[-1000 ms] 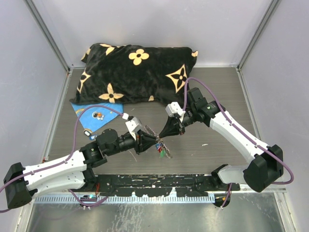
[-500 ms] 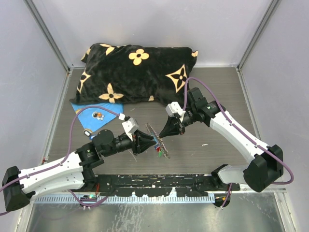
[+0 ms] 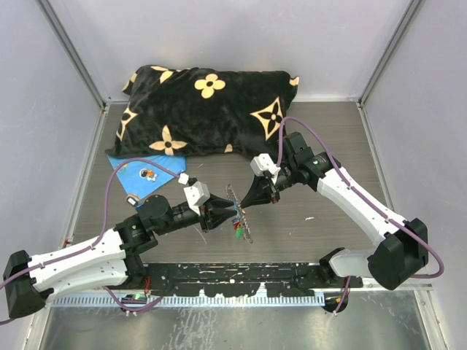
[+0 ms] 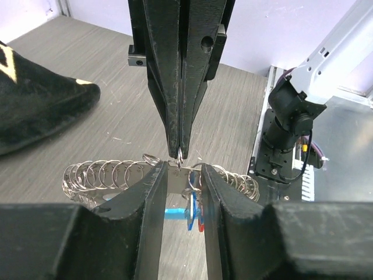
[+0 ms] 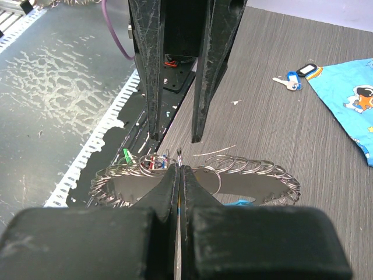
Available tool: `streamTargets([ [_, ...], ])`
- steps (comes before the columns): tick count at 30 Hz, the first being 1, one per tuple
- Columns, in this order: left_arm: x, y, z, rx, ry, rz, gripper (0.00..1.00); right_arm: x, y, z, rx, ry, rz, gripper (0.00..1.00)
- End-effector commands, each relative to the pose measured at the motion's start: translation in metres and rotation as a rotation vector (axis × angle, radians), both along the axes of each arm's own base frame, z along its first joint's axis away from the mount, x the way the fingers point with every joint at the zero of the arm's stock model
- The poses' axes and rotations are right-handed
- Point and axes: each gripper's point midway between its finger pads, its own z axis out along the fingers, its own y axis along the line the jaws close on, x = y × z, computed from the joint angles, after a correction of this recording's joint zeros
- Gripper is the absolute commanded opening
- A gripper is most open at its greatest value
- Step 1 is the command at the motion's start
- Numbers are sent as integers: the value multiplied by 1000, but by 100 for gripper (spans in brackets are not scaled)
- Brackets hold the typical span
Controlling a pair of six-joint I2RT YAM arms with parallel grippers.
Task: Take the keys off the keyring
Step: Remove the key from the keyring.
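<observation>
At left, spread apart: the left gripper (image 4: 182,170), straddling but not clearly clamping the keyring (image 5: 250,166), which is strung between the two arms over the table (image 3: 328,146). Probably a light, floppy, slippery loop of wire coils, with the tiny keys (image 4: 192,211) dangling loose beneath; best taken by a single coil, as by the right gripper (image 5: 179,170), pressed together on one small ring. Cannot tell how many keys hang there, nor whether the left fingertips touch metal.

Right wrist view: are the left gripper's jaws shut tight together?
No, the jaws of the left gripper stand apart with a clear gap between them, just beyond the keyring.
</observation>
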Motion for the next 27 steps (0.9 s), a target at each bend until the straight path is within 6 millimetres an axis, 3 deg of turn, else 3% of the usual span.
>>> streamTargets([
  [1, 4, -2, 28, -51, -161, 0, 33, -6, 3, 23, 81, -43, 40, 1],
  [11, 15, -8, 19, -7, -185, 26, 34, -5, 2, 23, 81, -44, 39, 1],
  [27, 18, -12, 16, -6, -160, 31, 20, -6, 2, 23, 81, -41, 40, 1],
])
